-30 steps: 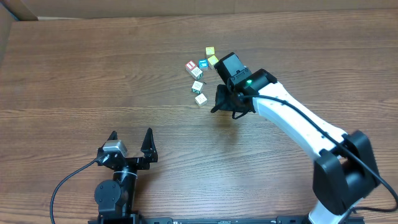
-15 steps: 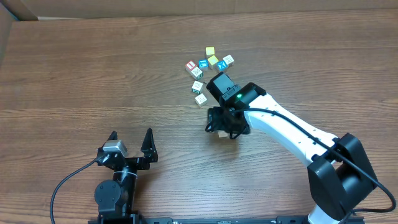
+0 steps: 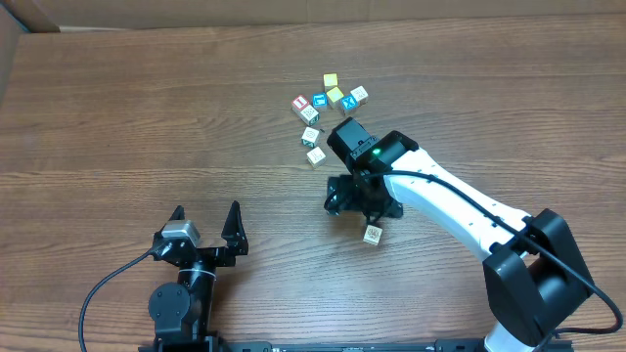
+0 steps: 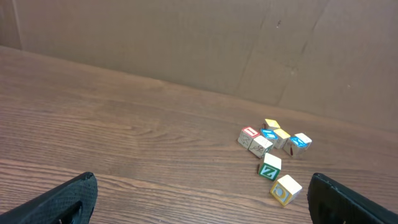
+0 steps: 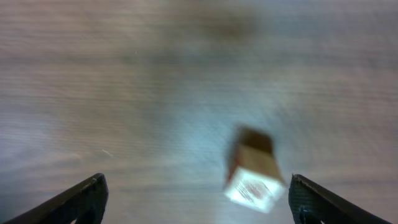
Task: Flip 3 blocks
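Seeing block (image 3: 372,234) lying free on desk (image 3: 117,117), well apart from cluster (image 3: 311,114), just under right jaws standing released, empty. Left jaws also hanging released, idle. Judging maybe one flip done, two remaining.

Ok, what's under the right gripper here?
One block on the table, loose between the open fingers of the right gripper, touching neither. Its printed face is too blurred to read; its underside is hidden.

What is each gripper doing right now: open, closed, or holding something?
Left gripper: open, holding nothing.
Right gripper: open, holding nothing; a block lies free beneath it.
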Controlling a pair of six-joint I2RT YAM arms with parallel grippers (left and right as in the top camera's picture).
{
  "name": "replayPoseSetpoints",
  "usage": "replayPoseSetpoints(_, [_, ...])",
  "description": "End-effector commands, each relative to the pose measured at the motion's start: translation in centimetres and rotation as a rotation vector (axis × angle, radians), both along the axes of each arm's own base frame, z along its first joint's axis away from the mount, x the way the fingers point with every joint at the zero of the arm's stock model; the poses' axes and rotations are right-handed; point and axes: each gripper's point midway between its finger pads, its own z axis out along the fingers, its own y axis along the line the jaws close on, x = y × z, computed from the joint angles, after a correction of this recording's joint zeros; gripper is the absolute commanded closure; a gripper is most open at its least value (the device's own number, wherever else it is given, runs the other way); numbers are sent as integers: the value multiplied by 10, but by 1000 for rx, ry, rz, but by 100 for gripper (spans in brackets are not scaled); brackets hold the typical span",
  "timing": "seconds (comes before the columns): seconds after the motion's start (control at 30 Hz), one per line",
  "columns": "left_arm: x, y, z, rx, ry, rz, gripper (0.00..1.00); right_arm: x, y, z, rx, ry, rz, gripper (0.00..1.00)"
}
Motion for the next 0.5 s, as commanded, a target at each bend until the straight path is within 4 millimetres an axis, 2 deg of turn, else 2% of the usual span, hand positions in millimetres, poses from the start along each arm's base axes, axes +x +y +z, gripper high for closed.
replayPoseSetpoints(0.0, [0, -1, 0, 20, -3, -5, 0, -11, -13, -6, -56, 38, -6, 7])
replayPoseSetpoints(0.17, [0, -1, 0, 20, -4, -4, 0, -23, -21, -13, -92, 83, -84, 10])
replayPoseSetpoints(0.33, [0, -1, 0, 20, -3, -5, 0, -35, -28, -34, -107, 115, -181, 26])
replayPoseSetpoints(0.47, [0, -1, 0, 20, -3, -4, 0, -37, -16, -44, -33, 127, -184, 40])
